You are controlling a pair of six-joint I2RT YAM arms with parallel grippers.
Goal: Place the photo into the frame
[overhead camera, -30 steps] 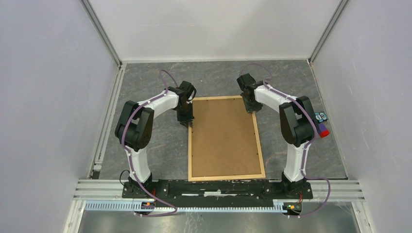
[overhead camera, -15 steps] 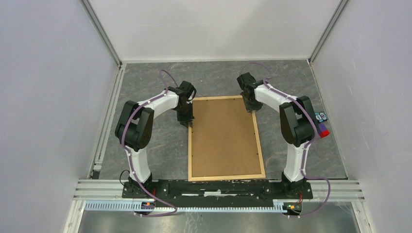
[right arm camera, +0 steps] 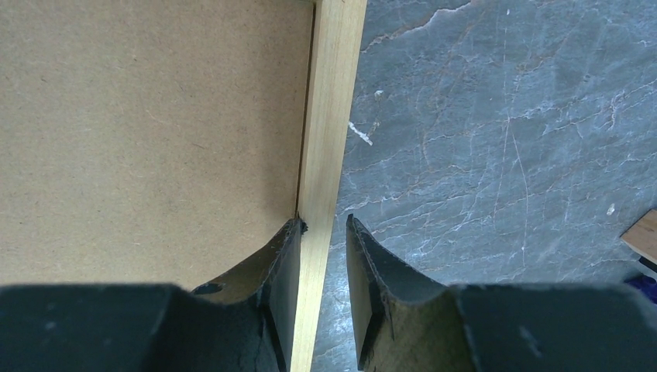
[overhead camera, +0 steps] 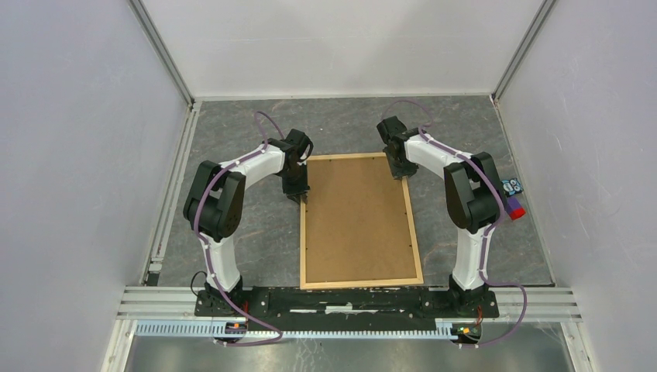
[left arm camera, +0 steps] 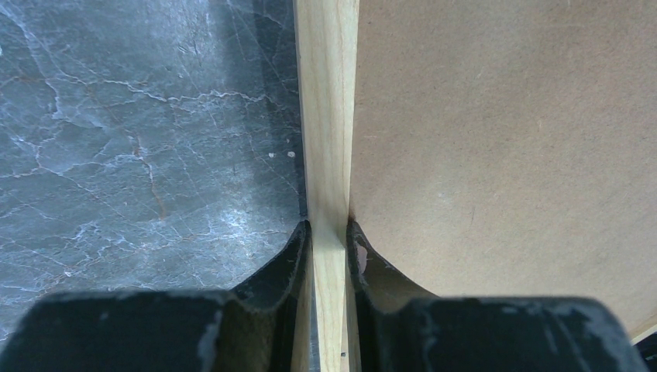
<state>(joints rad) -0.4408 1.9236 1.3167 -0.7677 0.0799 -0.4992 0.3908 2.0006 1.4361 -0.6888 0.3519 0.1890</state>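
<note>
Wood frame point(left arm camera: 327, 116) — tight in left end effector point(left arm camera: 329, 231), loose in right end effector point(right arm camera: 324, 222).

So the frame point(left arm camera: 325, 116) is pale natural wood, and the board point(left arm camera: 503, 155) inside it is plain matte brown. The table point(left arm camera: 139, 139) is dark grey marble-look with thin white veins. Left arm point(overhead camera: 252, 163) and right arm point(overhead camera: 434, 151) are white and black with purple cables.

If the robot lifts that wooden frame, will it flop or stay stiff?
Probably stiff: the frame has straight wooden strips around a flat brown board. Likely light, as the strips look thin. It might tilt, since the left gripper pinches only one thin edge.
</note>
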